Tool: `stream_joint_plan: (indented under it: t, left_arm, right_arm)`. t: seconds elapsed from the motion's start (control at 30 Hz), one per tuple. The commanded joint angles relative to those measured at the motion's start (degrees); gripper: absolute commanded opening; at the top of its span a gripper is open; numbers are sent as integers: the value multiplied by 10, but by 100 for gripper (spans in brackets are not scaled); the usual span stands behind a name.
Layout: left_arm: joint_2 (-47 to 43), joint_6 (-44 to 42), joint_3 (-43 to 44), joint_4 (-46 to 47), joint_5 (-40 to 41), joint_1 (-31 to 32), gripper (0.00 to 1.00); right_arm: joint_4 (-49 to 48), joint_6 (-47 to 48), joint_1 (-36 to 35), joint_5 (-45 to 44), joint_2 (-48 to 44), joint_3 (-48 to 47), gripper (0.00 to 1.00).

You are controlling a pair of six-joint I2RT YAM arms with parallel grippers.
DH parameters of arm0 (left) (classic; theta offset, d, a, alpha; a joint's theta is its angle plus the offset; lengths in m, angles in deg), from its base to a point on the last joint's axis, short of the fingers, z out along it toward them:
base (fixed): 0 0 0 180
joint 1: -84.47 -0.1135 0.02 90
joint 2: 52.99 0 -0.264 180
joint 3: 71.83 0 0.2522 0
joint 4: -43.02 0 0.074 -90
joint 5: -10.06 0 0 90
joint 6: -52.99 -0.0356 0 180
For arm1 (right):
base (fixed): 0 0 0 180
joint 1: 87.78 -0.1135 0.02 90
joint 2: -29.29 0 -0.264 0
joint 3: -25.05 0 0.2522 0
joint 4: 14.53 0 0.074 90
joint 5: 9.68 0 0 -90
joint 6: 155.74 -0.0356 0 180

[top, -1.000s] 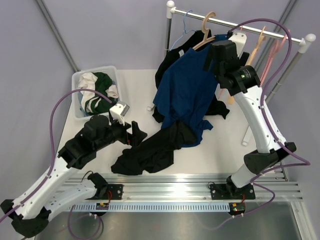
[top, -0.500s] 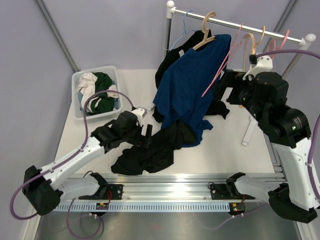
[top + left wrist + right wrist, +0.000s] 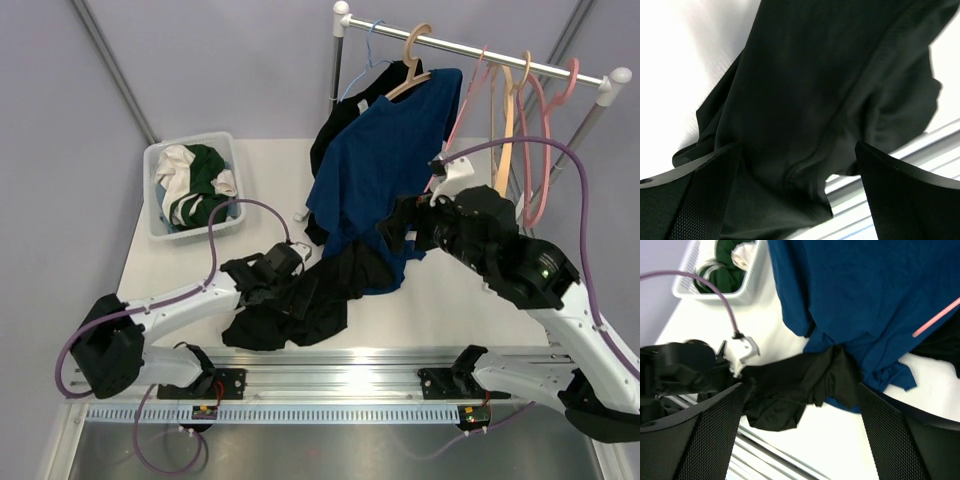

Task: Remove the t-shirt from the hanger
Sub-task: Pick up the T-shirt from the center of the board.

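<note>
A dark blue t-shirt [image 3: 375, 165] hangs from a wooden hanger [image 3: 415, 55] on the clothes rail [image 3: 480, 52], its hem bunched on the table. A black garment [image 3: 300, 300] lies crumpled on the table below it. My left gripper [image 3: 303, 293] is open low over the black garment [image 3: 805, 100], which fills the space between its fingers [image 3: 705, 195]. My right gripper [image 3: 392, 230] is open and empty, in the air in front of the blue shirt's lower part. The right wrist view looks down on the blue shirt [image 3: 865, 295] and the black garment [image 3: 790, 390].
A white bin [image 3: 158, 222] of clothes stands at the back left and also shows in the right wrist view [image 3: 747, 287]. Another black garment [image 3: 345, 110] hangs behind the blue shirt. Several empty pink and wooden hangers [image 3: 510, 120] hang at the rail's right. The aluminium base rail [image 3: 340, 365] runs along the front edge.
My right arm came down from the rail and hangers to the blue shirt's lower part. My left gripper came down onto the black garment. The empty hangers swung and now hang straight.
</note>
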Motion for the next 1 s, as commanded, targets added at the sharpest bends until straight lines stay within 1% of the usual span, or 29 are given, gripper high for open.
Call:
stream_joint_plan:
  t: [0.0,0.07,0.17,0.2,0.27,0.3,0.33,0.37,0.4,0.43,0.47,0.5,0.53,0.57,0.6,0.63,0.67,0.7,0.73,0.8,0.83,0.87,0.93,0.97]
  left_arm:
    - [31,11,0,32,44,7,99]
    - [67,9,1,41,45,6,99]
    - [106,5,6,48,59,7,99]
    - [132,5,8,49,61,7,98]
    - [154,8,10,52,53,6,92]
    - [166,9,13,52,49,7,77]
    - [167,9,13,49,48,7,65]
    - [164,27,21,39,86,7,29]
    - [161,41,29,20,119,6,16]
    - [141,54,38,-32,154,3,2]
    - [127,69,48,-61,216,1,0]
    - [108,97,59,-89,242,-1,0]
    - [63,109,85,-138,266,-2,0]
    - [36,120,103,-162,306,-2,0]
    - [11,142,124,-210,325,-2,0]
    - [-12,150,174,-231,347,-2,0]
    - [-53,156,204,-250,384,-2,0]
    - [-67,155,235,-265,403,-3,0]
    - [-77,153,300,-288,423,-4,0]
    - [-85,132,363,-304,492,-13,0]
    - [-83,122,392,-304,508,-18,0]
    - [-71,105,445,-304,523,-25,0]
    - [-57,83,489,-285,547,-56,0]
    - [-50,45,511,-267,556,-67,0]
  right_arm:
    - [-77,21,-5,22,-52,36,100]
    - [-91,34,-5,13,-76,64,100]
    - [-110,45,-5,3,-95,85,100]
    - [-112,47,-4,7,-96,86,100]
    - [-111,50,-5,10,-102,83,99]
    - [-111,53,-5,10,-106,82,100]
    - [-111,57,-5,8,-112,81,100]
    - [-110,59,-5,3,-116,81,99]
    - [-108,60,-5,2,-120,82,99]
    - [-108,62,-5,1,-130,82,99]
    - [-109,62,-5,1,-137,85,100]
    - [-110,61,-5,2,-141,87,99]
    - [-112,59,-4,3,-151,88,100]
    - [-113,58,-5,3,-155,92,100]
    - [-114,56,-5,5,-159,93,100]
    - [-114,52,-5,6,-166,95,100]
    - [-117,50,-4,6,-169,101,100]
    - [-124,47,-4,8,-173,106,100]
    - [-128,42,-5,9,-180,110,100]
    - [-142,34,-5,17,-189,139,99]
    - [-147,30,-5,21,-192,139,100]
    - [-152,29,-5,28,-194,157,100]
    - [-164,22,-6,34,-203,183,99]
    - [-168,21,-4,41,-208,192,99]
